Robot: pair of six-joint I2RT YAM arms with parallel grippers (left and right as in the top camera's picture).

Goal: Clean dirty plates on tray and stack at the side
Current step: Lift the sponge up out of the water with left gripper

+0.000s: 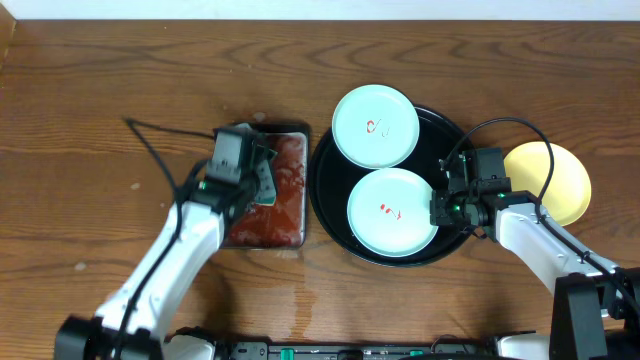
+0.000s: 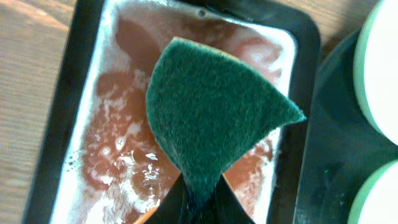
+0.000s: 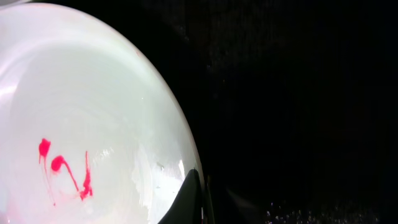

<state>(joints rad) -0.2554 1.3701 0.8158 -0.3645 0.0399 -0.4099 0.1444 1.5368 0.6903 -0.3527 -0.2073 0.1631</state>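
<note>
Two pale blue-white plates with red smears lie on the round black tray [image 1: 328,185]: one at the back [image 1: 375,125] and one at the front [image 1: 385,212]. A pale yellow plate [image 1: 555,175] lies on the table to the right of the tray. My right gripper [image 1: 440,212] is shut on the right rim of the front plate [image 3: 81,112]; in the right wrist view its fingers [image 3: 200,200] pinch that rim over the tray [image 3: 298,93]. My left gripper [image 2: 202,202] is shut on a green sponge [image 2: 211,106] above the pan, also seen from overhead [image 1: 265,183].
A rectangular black pan [image 1: 268,228] of foamy reddish liquid [image 2: 124,124] lies just left of the tray, which also shows in the left wrist view [image 2: 329,143]. A black cable [image 1: 150,140] loops from my left arm above the wooden table. Wet spots mark the table in front of the pan.
</note>
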